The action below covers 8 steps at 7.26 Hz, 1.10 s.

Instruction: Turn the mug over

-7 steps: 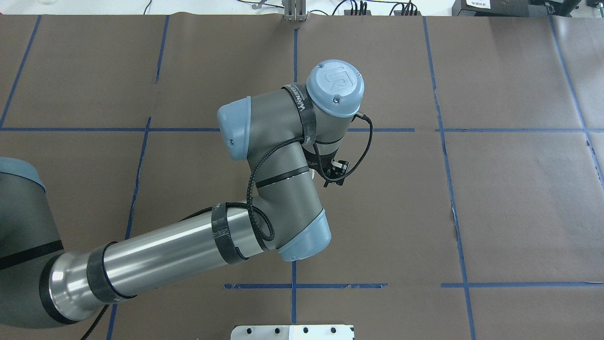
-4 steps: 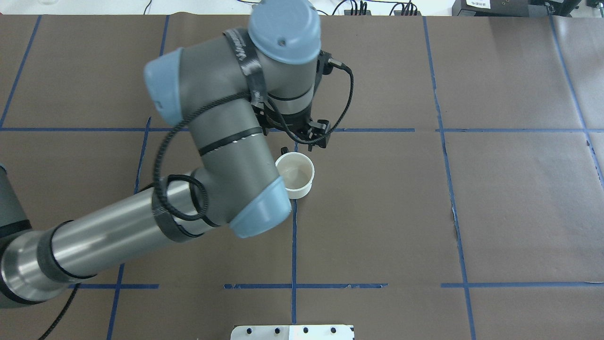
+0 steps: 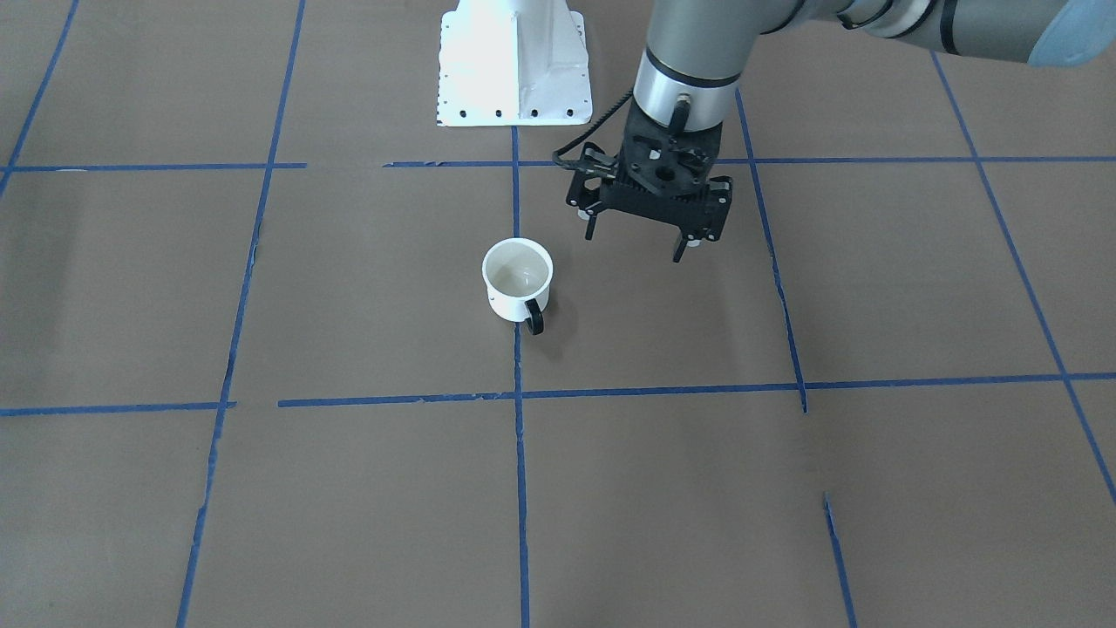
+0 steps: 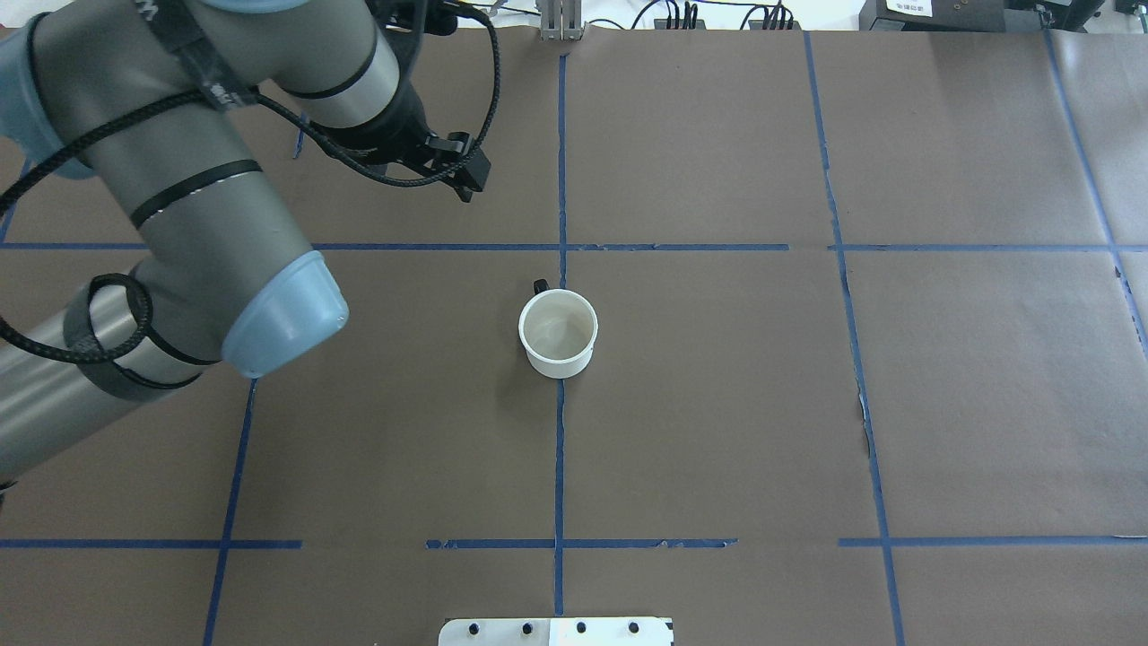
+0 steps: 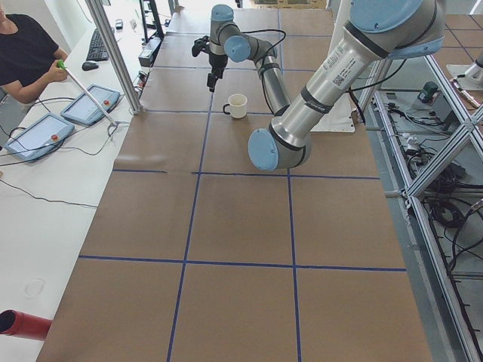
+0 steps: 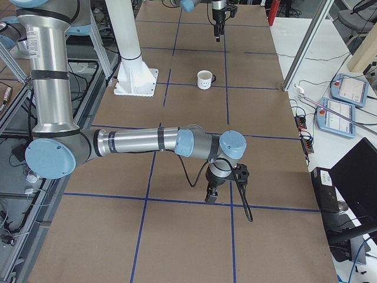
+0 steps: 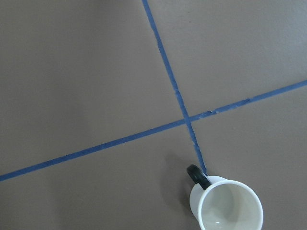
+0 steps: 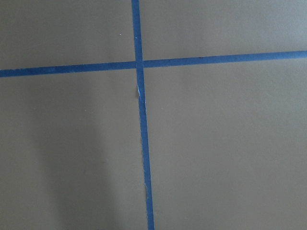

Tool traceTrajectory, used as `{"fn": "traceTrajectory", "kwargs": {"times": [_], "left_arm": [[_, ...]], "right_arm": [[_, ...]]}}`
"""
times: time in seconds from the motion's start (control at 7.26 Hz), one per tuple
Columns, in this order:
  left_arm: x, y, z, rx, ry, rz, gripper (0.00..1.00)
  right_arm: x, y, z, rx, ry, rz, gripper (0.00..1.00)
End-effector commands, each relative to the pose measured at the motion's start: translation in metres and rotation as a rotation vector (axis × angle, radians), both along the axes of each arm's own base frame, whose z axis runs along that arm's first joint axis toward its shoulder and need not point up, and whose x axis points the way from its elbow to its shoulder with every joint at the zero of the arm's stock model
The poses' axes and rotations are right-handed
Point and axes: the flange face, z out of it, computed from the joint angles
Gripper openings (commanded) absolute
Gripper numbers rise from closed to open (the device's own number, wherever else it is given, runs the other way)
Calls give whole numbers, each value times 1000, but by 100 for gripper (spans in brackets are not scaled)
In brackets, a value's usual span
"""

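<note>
The mug (image 3: 517, 279) stands upright, mouth up, at the middle of the table, alone on a blue tape line. It is white with a cream inside and a dark loop handle (image 3: 534, 318). It also shows in the overhead view (image 4: 558, 334), the left wrist view (image 7: 230, 211) and the exterior right view (image 6: 204, 79), where its plain white side shows. My left gripper (image 3: 635, 241) is open and empty, raised above the table to one side of the mug and apart from it. My right gripper (image 6: 212, 197) hangs over bare table far from the mug; it is empty, but I cannot tell whether it is open or closed.
The white robot base plate (image 3: 514, 61) sits at the table's robot-side edge. Blue tape lines (image 4: 558, 467) cross the brown table cover. A metal post (image 4: 560, 22) stands at the far edge. An operator (image 5: 23, 53) sits beside tablets on a side table.
My left arm has swung up and away to the left and far side. The mug, hidden beneath the arm a second ago, now stands uncovered and upright in the same spot.
</note>
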Motion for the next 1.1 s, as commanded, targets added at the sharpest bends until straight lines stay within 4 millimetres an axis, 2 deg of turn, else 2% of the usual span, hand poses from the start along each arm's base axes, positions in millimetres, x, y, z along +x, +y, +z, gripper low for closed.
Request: {"fn": "traceTrajectory", "kwargs": {"times": [0.0, 0.28, 0.41, 0.55, 0.69, 0.96], "left_arm": [[-70, -37, 86, 79, -14, 30, 100], [-145, -66, 161, 139, -85, 71, 100], [-177, -74, 188, 168, -126, 87, 100], [-228, -70, 241, 85, -143, 44, 100], [-273, -58, 295, -6, -158, -7, 100], [-344, -36, 387, -56, -184, 42, 100]], "right_arm": [[0, 0, 0, 0, 0, 0, 100], [0, 0, 0, 0, 0, 0, 100], [0, 0, 0, 0, 0, 0, 100], [0, 0, 0, 0, 0, 0, 100], [0, 0, 0, 0, 0, 0, 100], [0, 0, 0, 0, 0, 0, 100]]}}
